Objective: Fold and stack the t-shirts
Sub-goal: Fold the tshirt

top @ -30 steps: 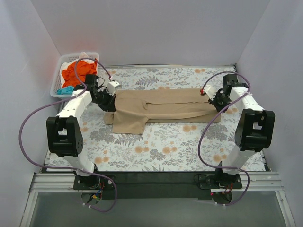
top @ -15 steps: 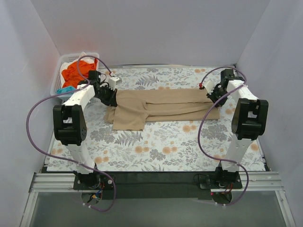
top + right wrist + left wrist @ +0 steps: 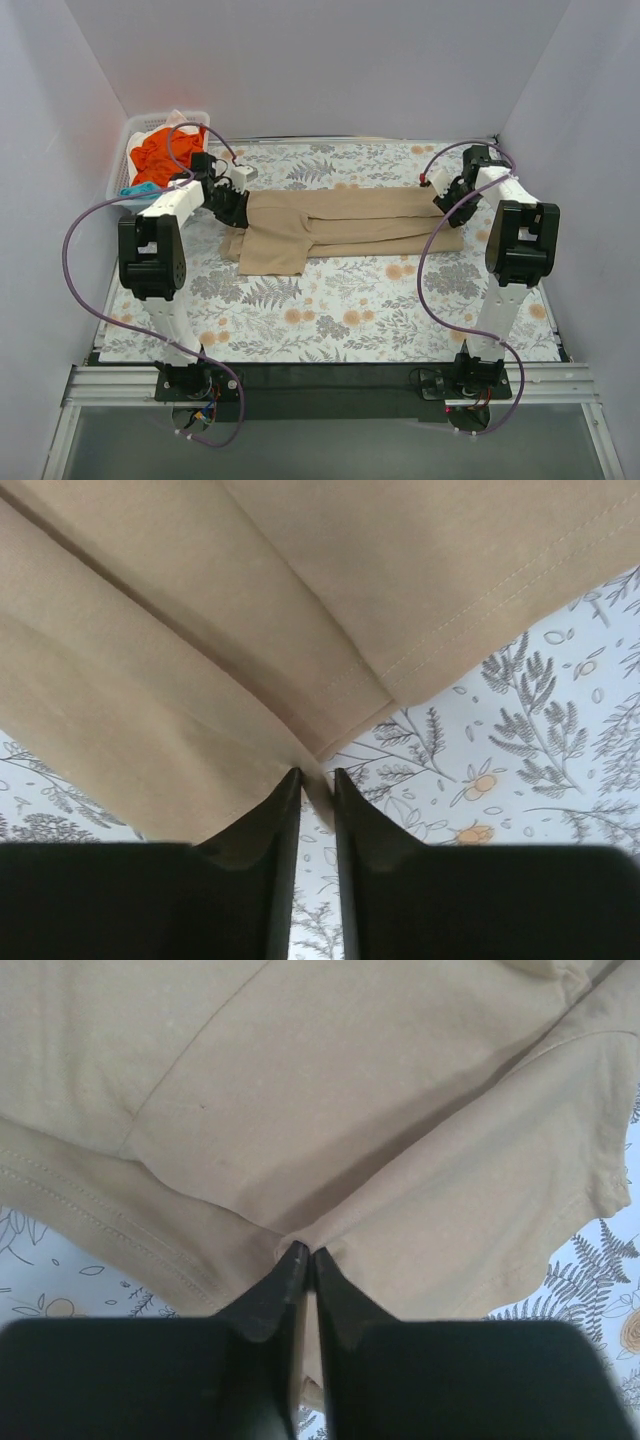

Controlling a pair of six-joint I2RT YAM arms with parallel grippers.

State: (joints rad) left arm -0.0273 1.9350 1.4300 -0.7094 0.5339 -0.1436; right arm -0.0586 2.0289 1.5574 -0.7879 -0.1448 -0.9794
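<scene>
Just changed: both arms reach further toward the far edge than a second ago, and the tan t-shirt (image 3: 340,228) slides with them, a little away from the near side.
Left pincer (image 3: 303,1252): fingers pressed nearly together, pinching a small pucker of the tan cloth at its left end, where a sleeve meets the body.
Right pincer (image 3: 313,773): fingers almost closed, pinching the folded hem corner at the shirt's right end.
Shirt now: a long band lying across the far half of the table (image 3: 350,310), stretched between the two grips, with one sleeve flap sticking out toward the near side at the left.
Other shirts: the orange t-shirt (image 3: 160,150) and a teal piece (image 3: 135,190) lie in the white basket (image 3: 120,160) at far left, untouched.
Meaning for the task: this looks like a drag to flatten and straighten the lengthwise fold; the band seems taut and fairly even.
Still to do: likely tucking the loose sleeve, folding the band crosswise, then the basket shirts and stacking.
Risk: a thin pinch may slip if the pull goes on.
</scene>
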